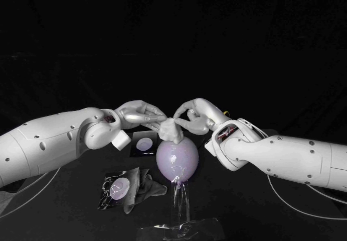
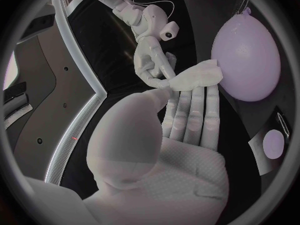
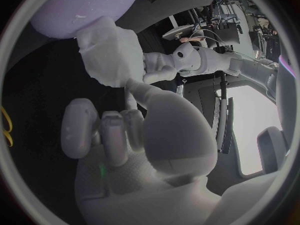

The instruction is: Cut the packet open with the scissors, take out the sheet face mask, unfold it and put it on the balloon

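Note:
The white sheet face mask [image 1: 172,129] hangs crumpled just above the top of the lilac balloon [image 1: 177,158], which stands on a clear stand [image 1: 178,201]. My left hand [image 1: 141,114], still part open, reaches to the mask's left side and my right hand [image 1: 191,113] pinches its right side. In the left wrist view my left hand [image 2: 178,145] reaches its fingertips to the mask [image 2: 199,76], with the right hand [image 2: 152,60] beyond it and the balloon [image 2: 247,57] beside. In the right wrist view my right hand [image 3: 134,135] touches the mask [image 3: 109,57] under the balloon [image 3: 81,7]; the left hand [image 3: 164,67] is at the far edge, not yet closed on it.
The cut dark packet [image 1: 119,188] lies on the table front left of the balloon. A smaller dark piece with a lilac disc [image 1: 145,144] lies behind it, also seen as the dark piece [image 2: 272,145] in the left wrist view. Yellow loops [image 3: 5,127] show near the right wrist.

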Motion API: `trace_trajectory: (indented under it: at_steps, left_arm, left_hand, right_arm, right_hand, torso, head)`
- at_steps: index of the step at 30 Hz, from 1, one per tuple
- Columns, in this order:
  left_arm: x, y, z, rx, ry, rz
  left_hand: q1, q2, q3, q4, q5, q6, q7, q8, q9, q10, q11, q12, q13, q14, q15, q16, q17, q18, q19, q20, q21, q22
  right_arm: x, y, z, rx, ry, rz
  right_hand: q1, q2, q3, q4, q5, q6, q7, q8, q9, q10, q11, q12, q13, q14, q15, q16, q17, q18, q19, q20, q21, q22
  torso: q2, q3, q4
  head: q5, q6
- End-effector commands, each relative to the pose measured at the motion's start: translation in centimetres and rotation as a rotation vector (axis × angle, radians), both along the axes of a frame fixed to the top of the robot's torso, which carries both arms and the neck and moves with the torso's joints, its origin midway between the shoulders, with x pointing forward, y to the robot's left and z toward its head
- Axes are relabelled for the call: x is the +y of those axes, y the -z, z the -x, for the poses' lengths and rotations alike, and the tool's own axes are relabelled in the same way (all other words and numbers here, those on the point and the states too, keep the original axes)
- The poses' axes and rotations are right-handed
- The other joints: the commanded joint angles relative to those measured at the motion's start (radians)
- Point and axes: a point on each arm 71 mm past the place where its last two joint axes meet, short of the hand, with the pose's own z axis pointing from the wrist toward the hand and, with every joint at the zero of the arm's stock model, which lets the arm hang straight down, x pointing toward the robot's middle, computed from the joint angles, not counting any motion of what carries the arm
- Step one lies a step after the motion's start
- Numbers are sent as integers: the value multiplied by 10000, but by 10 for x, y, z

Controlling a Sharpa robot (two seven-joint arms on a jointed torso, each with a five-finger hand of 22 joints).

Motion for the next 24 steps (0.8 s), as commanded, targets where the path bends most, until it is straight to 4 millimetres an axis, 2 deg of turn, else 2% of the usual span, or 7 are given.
trace_trajectory:
  at_steps: [1,3,11,17,24]
  left_arm:
    - [-3,-1,1,37,241,188]
    - [-2,-1,1,59,215,157]
    - [-3,-1,1,127,265,109]
    - [-3,0,2,157,327,94]
    - [-3,0,2,133,358,-29]
  left_hand:
    - [-114,-231,-84,138,-30,-57,144,-141,-58,-93,97,-122,-14,-76,1,15,26,54,56,13,-69,2]
    - [-246,-380,-173,225,-29,-107,219,-273,-116,-163,153,-200,-9,-86,30,17,46,56,56,31,-104,-5]
    - [-340,-503,-258,317,-29,-80,273,-409,-178,-185,189,-254,6,-107,53,16,76,60,60,53,-161,-12]
    - [-583,-734,-512,521,-31,-16,297,-568,-249,-167,204,-272,24,-117,67,26,121,63,78,80,-239,-16]
    - [-457,-740,-543,505,-26,69,262,-636,-278,-144,177,-272,31,-113,49,38,154,69,104,83,-284,-15]
  right_arm:
    - [1,-1,1,-86,-116,125]
    - [1,-1,1,-93,-120,119]
    - [2,-1,1,-84,-138,126]
    - [2,-1,1,-75,-138,139]
    - [2,-1,1,-95,-162,120]
  right_hand:
    - [35,35,57,0,50,90,-6,39,360,596,-50,41,2020,1047,-98,35,2635,-83,83,-26,66,1852]
    - [35,35,57,0,50,90,-6,39,360,596,-50,41,2020,1047,-98,35,2635,-83,83,-26,66,1852]
    - [29,32,64,-5,50,88,-6,47,364,603,-51,50,2029,1047,-99,35,2635,-89,95,-27,95,1860]
    - [29,32,64,-5,50,88,-6,47,364,603,-51,50,2029,1047,-99,35,2635,-89,95,-27,95,1860]
    - [29,32,64,-5,50,88,-6,47,364,603,-51,50,2029,1047,-99,35,2635,-89,95,-27,95,1860]
  torso:
    - [0,3,-4]
    - [-1,2,-6]
    - [1,1,-8]
    - [-1,0,-2]
    - [1,-1,-2]
  head:
    - [-8,3]
    - [-7,3]
    - [-10,-9]
    - [-18,-11]
    - [-23,-24]
